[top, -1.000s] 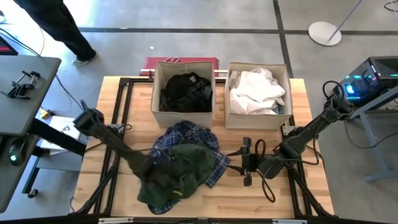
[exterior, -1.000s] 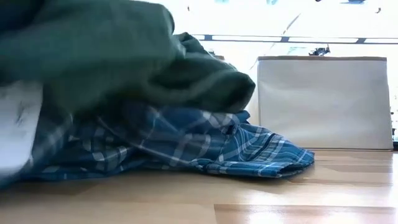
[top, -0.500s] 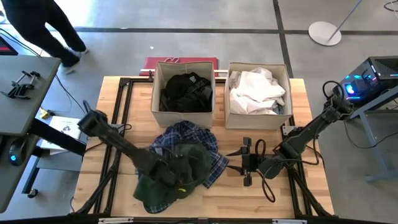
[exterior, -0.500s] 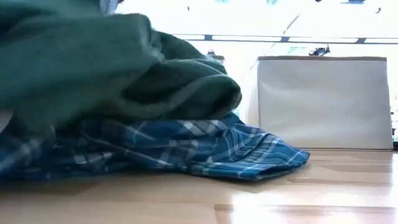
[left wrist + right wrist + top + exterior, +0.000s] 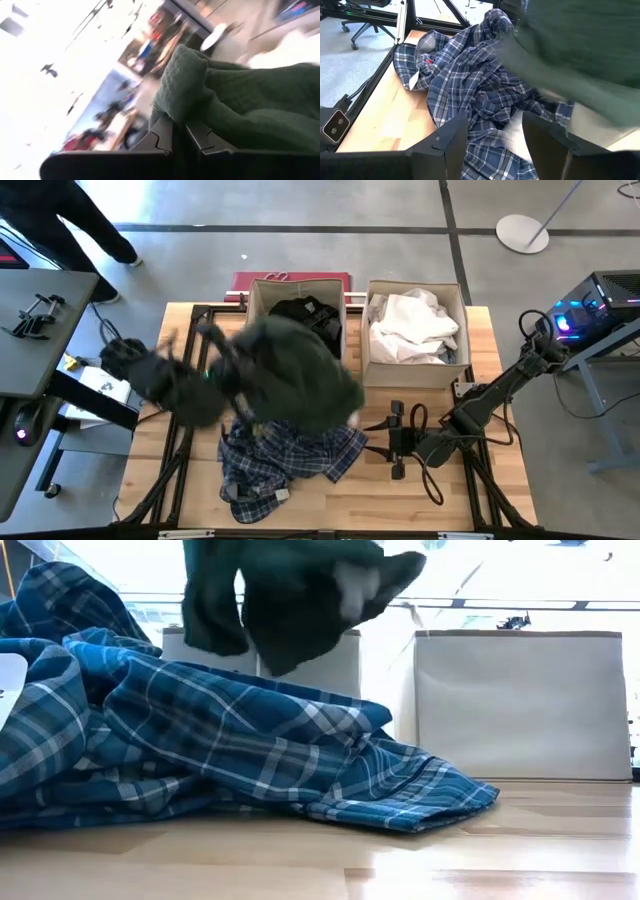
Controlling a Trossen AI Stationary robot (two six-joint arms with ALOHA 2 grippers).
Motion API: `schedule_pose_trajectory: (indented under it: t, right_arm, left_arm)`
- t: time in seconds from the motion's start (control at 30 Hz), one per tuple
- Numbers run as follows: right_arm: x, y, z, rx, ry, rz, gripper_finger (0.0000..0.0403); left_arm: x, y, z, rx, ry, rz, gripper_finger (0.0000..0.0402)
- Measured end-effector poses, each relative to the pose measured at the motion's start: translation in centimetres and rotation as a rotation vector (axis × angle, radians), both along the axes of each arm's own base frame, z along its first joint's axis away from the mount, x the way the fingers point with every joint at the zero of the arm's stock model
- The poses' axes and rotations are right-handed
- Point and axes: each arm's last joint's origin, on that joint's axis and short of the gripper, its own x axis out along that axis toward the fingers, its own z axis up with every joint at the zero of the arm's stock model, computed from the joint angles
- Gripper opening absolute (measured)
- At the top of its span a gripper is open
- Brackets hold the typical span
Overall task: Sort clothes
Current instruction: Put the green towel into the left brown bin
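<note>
One dark green garment (image 5: 295,375), bunched, hangs lifted, pinched in left gripper (image 5: 179,131) jaws. Blue plaid shirt (image 5: 285,455) crumpled on counter (image 5: 500,490). Right gripper (image 5: 492,131) jaws spread, empty.

The raised garment (image 5: 300,375) is dark green with a knit-like texture. The shirt (image 5: 200,740) beneath it is blue plaid crossed by white and dark lines. The surface (image 5: 420,500) is pale wood. Both fabric boxes (image 5: 415,370) are beige; one holds black clothes (image 5: 305,315), the other white clothes (image 5: 415,325).
</note>
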Motion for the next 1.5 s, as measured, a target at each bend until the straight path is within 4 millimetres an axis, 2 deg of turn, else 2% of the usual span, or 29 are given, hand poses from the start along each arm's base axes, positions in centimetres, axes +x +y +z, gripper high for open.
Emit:
schedule_pose_trajectory:
  t: [0.1, 0.2, 0.3, 0.4, 0.53, 0.67, 0.8, 0.9, 1.0, 1.1, 1.2, 1.37, 1.5]
  right_arm:
    - [0.1, -0.1, 0.0, -0.009, 0.000, -0.001, 0.0179]
    - [0.2, -0.3, 0.0, -0.015, 0.001, -0.005, 0.0179]
    - [0.2, -0.3, 0.0, -0.017, 0.000, -0.007, 0.0179]
    - [0.2, -0.3, 0.0, -0.013, 0.000, -0.008, 0.0179]
    - [0.2, -0.3, 0.0, -0.003, -0.001, -0.012, 0.0179]
    - [0.2, -0.3, 0.0, 0.005, -0.001, -0.015, 0.0179]
    - [0.2, -0.3, 0.0, 0.004, 0.000, -0.015, 0.0179]
    - [0.2, -0.3, 0.0, 0.004, 0.000, -0.015, 0.0179]
    - [0.2, -0.3, 0.0, -0.008, 0.001, -0.010, 0.0179]
    - [0.3, -0.4, 0.0, -0.019, 0.002, -0.010, 0.0179]
    - [0.4, -0.6, 0.0, -0.018, 0.001, -0.019, 0.0179]
    - [0.6, -0.9, 0.1, -0.015, -0.004, -0.031, 0.0179]
    - [0.7, -0.9, 0.1, -0.012, -0.006, -0.034, 0.0179]
  left_arm:
    - [-0.1, 3.9, 1.9, 0.000, 0.002, 0.097, 0.0001]
    - [0.2, 7.8, 3.6, -0.027, -0.050, 0.112, 0.0001]
    - [0.3, 11.3, 5.5, -0.010, -0.159, 0.145, 0.0000]
    - [0.3, 13.9, 6.9, 0.027, -0.288, 0.106, 0.0000]
    - [0.4, 16.3, 6.9, 0.039, -0.318, 0.078, 0.0000]
    - [0.7, 18.2, 4.5, -0.105, -0.283, 0.082, 0.0000]
    - [1.2, 18.9, 0.8, -0.378, -0.165, 0.016, 0.0000]
    - [1.4, 17.9, -1.6, -0.578, -0.077, 0.001, 0.0000]
    - [1.4, 16.2, -2.3, -0.719, -0.062, -0.061, 0.0000]
    - [1.1, 14.5, -1.9, -0.818, -0.097, -0.165, 0.0000]
    - [0.9, 13.9, -1.8, -0.936, -0.139, -0.214, 0.0000]
    - [1.3, 15.8, -2.9, -0.935, -0.110, -0.086, 0.0000]
    - [2.9, 18.5, -5.2, -0.886, -0.065, 0.073, 0.0000]
